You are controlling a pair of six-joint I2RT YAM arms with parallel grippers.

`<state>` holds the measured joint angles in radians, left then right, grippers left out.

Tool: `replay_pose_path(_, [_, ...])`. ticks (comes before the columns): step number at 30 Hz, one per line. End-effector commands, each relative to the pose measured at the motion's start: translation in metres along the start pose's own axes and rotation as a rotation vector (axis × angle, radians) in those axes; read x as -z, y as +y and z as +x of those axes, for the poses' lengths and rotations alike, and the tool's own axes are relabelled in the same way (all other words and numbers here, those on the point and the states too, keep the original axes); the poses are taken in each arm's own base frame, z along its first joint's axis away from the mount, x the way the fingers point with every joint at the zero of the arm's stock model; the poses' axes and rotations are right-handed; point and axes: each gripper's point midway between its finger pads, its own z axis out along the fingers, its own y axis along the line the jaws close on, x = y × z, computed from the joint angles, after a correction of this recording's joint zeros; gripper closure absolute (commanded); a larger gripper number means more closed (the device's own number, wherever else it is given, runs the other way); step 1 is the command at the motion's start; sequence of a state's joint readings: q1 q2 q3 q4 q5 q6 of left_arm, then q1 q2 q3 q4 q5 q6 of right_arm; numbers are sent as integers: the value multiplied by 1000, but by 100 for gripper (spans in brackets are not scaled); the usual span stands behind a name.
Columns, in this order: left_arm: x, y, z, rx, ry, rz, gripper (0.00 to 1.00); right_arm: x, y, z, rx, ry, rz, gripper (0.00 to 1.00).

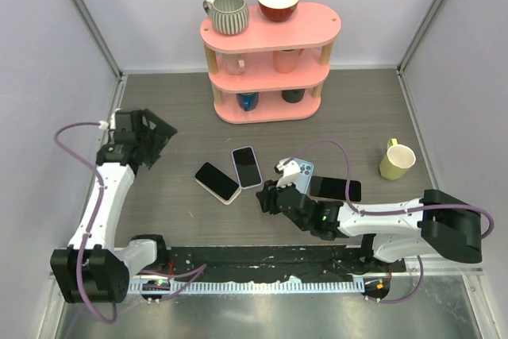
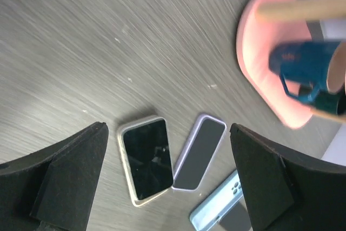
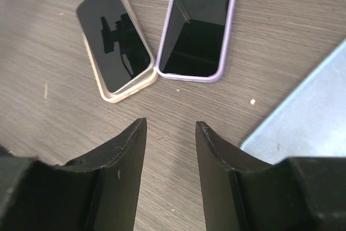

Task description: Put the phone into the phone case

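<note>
A bare black phone (image 1: 335, 189) lies flat, its left end beside a light blue phone case (image 1: 300, 171) that rests camera-cutout side up. The case's corner shows in the right wrist view (image 3: 308, 117) and, with the dark phone (image 2: 238, 221) beside it, in the left wrist view (image 2: 219, 212). My right gripper (image 1: 267, 196) hovers low just left of the case, open, with only bare table between its fingers (image 3: 170, 123). My left gripper (image 1: 147, 136) is raised at the far left, wide open (image 2: 166, 128) and holding nothing.
A phone in a cream case (image 1: 217, 182) and a phone in a lilac case (image 1: 247, 167) lie side by side mid-table. A pink shelf (image 1: 270, 33) with mugs and a bowl stands at the back. A yellow mug (image 1: 397, 160) sits on the right.
</note>
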<state>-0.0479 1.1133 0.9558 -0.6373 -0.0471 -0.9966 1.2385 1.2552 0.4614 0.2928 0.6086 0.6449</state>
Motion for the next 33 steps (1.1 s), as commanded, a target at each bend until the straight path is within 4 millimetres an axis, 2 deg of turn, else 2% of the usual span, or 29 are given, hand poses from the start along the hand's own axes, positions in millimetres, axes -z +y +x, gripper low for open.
replay_pose_path(1, [5,38,-23,-50,10,-60,0,-2,45,-53,88,-24,-189,53])
replay_pose_path(3, [4,37,-25,-67,80,10,0,-11,46,-51,121,28,-194,53])
replay_pose_path(4, [2,40,-24,-87,97,22,0,-16,56,-64,131,29,-236,53])
replay_pose_path(5, [3,31,-22,-85,123,99,0,-21,59,-65,145,42,-250,53])
replay_pose_path(6, [1,30,-20,-88,130,122,0,-33,57,-52,170,96,-240,53])
replay_pose_path(7, [-1,36,-11,-81,149,130,0,-39,69,-64,170,90,-265,53])
replay_pose_path(8, [-3,33,-10,-74,144,154,0,-47,71,-60,190,121,-283,53])
replay_pose_path(9, [-5,34,-4,-72,162,169,0,-58,68,-44,212,180,-275,53])
replay_pose_path(10, [-10,42,2,-77,184,145,0,-65,80,-50,218,178,-299,53])
replay_pose_path(11, [-10,52,10,-95,215,99,0,-68,86,-42,235,207,-334,53])
replay_pose_path(14, [-14,72,14,-125,221,14,0,-86,100,-28,265,266,-377,53])
replay_pose_path(15, [-16,77,13,-141,212,-4,0,-92,105,-33,275,258,-375,53])
replay_pose_path(17, [-12,87,12,-152,193,-52,0,-106,103,-23,300,285,-353,53])
replay_pose_path(18, [-11,88,8,-153,174,-67,0,-110,109,-29,320,281,-358,53])
replay_pose_path(20, [-7,91,-3,-171,114,-92,0,-120,104,-15,348,330,-336,52])
replay_pose_path(21, [-5,89,-10,-169,90,-101,0,-129,105,-25,363,300,-309,52])
replay_pose_path(22, [-2,94,-12,-159,82,-135,0,-133,99,-13,379,336,-287,52])
replay_pose_path(24, [0,90,-11,-157,97,-123,0,-138,96,-14,393,336,-265,50])
replay_pose_path(25, [0,78,-6,-159,123,-46,0,-140,92,-13,398,336,-245,49])
replay_pose_path(27, [-3,76,7,-128,150,3,0,-143,91,-15,401,339,-234,47])
replay_pose_path(28, [-4,66,10,-118,159,71,0,-144,90,-17,400,338,-231,45])
replay_pose_path(30, [-10,71,23,-106,186,92,0,-144,91,-17,409,345,-230,37])
replay_pose_path(33, [-16,70,30,-94,212,118,2,-147,88,-13,432,363,-232,34])
